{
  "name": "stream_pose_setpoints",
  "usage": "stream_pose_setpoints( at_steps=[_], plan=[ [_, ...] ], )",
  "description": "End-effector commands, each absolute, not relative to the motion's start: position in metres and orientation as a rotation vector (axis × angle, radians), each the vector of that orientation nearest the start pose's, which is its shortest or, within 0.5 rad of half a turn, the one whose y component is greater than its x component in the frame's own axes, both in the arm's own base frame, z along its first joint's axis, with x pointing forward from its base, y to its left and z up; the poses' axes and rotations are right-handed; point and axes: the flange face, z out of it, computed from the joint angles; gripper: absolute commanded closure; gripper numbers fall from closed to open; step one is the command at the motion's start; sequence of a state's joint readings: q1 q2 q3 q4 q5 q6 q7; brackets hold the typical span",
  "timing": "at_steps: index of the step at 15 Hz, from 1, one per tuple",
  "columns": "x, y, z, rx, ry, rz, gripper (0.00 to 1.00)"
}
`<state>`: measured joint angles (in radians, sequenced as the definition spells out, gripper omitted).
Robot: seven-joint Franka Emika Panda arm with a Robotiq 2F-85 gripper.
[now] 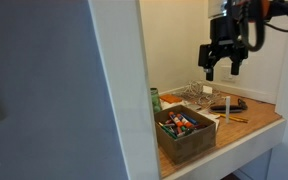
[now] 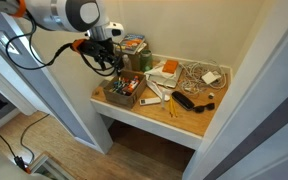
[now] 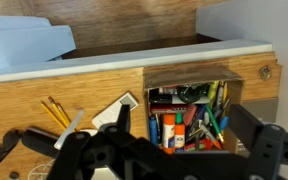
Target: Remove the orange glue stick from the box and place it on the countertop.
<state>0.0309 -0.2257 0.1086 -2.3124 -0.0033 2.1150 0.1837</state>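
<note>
Claw: my gripper (image 1: pixel 222 68) hung wide open and empty, high above the box (image 1: pixel 187 135).
Glue stick: the orange glue stick (image 3: pixel 171 129) lay inside the box among the markers, as far as I could make out in the wrist view; nothing touched it.
Countertop: I saw no glue stick on the countertop (image 1: pixel 252 122).
Done: nothing yet, by my judgement.
Left: the descent, the grasp, the lift out and the placing on bare wood.

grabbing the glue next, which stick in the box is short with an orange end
The orange glue stick, low in the box's left half in the wrist view: stubby, whitish, orange-red end. The markers around it are thinner and longer.
</note>
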Motion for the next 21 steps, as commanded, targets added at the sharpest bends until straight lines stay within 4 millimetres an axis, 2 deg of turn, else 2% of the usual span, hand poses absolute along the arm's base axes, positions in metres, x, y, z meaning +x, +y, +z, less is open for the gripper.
stream_pose_setpoints(
  at_steps=[1,4,6,7,10,15,16,21],
  plan=[
    [0.511,0.072,0.401,-3.209,0.121,-0.013,0.00],
    [0.534,0.077,0.374,-3.240,0.087,0.115,0.00],
    [0.546,0.083,0.366,-3.215,0.004,0.176,0.00],
    [0.528,0.075,0.369,-3.209,0.056,0.125,0.00],
    [0.542,0.081,0.360,-3.206,0.029,0.160,0.00],
    [0.544,0.081,0.362,-3.206,0.024,0.163,0.00],
    [0.547,0.085,0.355,-3.170,-0.005,0.172,0.00],
    [0.553,0.091,0.314,-3.136,0.002,-0.012,0.00]
  ],
)
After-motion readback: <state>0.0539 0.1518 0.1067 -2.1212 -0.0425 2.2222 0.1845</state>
